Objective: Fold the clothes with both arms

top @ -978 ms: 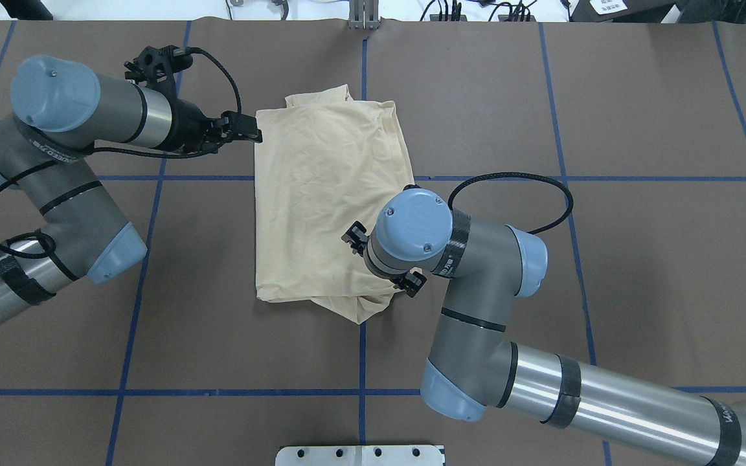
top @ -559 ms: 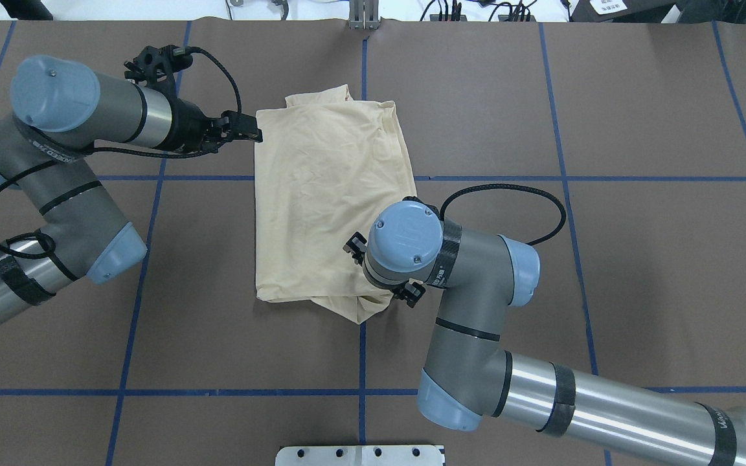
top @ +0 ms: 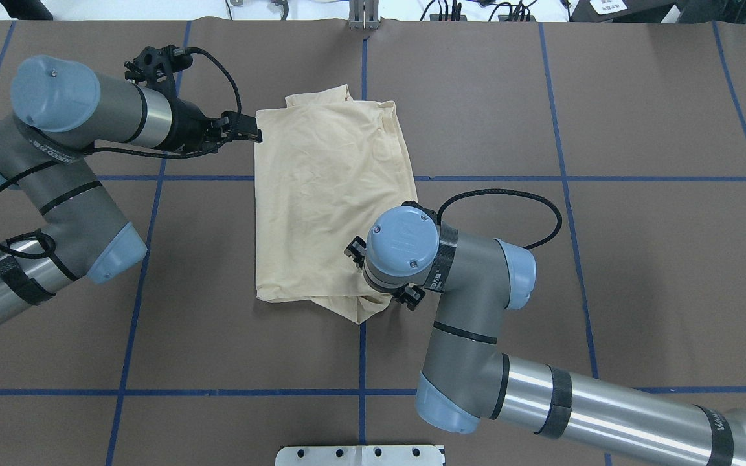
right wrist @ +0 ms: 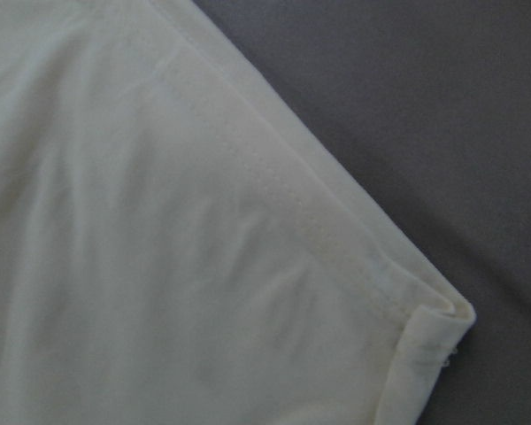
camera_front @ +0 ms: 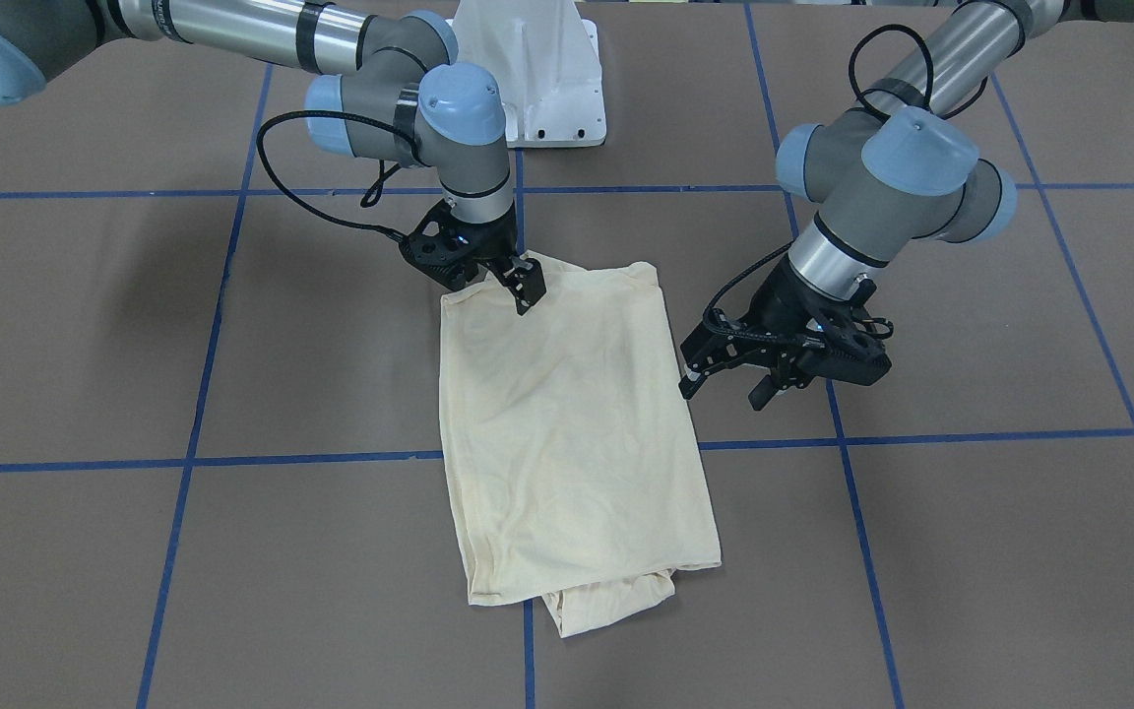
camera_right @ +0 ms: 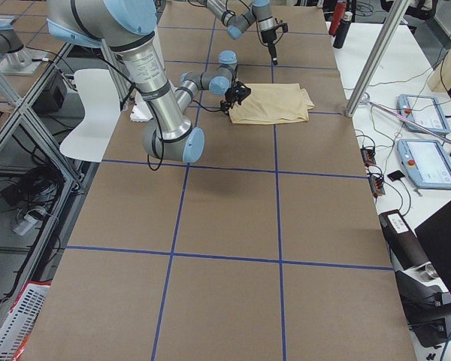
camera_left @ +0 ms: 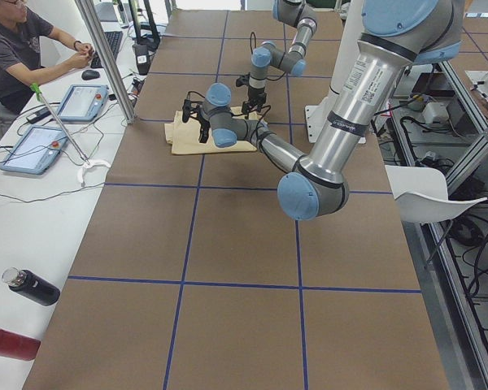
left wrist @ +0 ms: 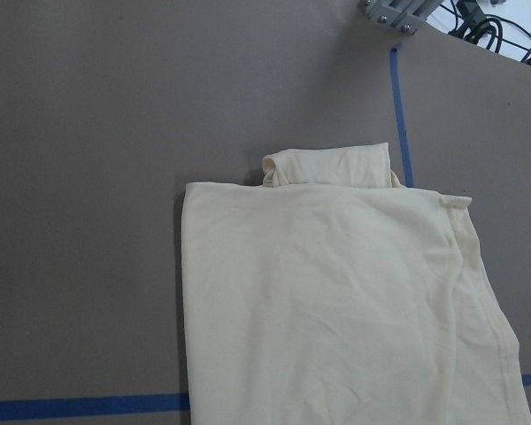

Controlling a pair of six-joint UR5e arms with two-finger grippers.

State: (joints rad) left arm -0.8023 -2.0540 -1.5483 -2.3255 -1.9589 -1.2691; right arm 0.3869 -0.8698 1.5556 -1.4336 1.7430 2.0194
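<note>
The clothes are one cream-yellow shirt (top: 327,194) folded into a long rectangle at the table's middle (camera_front: 567,423), plain side up, with a folded lump sticking out at its far end (left wrist: 327,166). My left gripper (camera_front: 722,394) is open and hovers just off the shirt's left edge (top: 253,134), holding nothing. My right gripper (camera_front: 528,295) points down onto the shirt's near right corner, its fingers wide apart and low over the cloth. In the overhead view the right wrist (top: 402,246) hides it. The right wrist view is filled by that hemmed corner (right wrist: 159,221).
Blue tape lines (top: 363,362) cross the brown table cover. The white pedestal base (camera_front: 528,89) stands at the robot's side. In the left view a person (camera_left: 24,49) sits at a side bench with tablets (camera_left: 81,101) and bottles (camera_left: 32,286); a white chair (camera_left: 435,191) stands off the table.
The right arm has shifted left and toward the robot, bringing its wrist lower over the shirt's near right corner. The left arm and the shirt have not moved.
</note>
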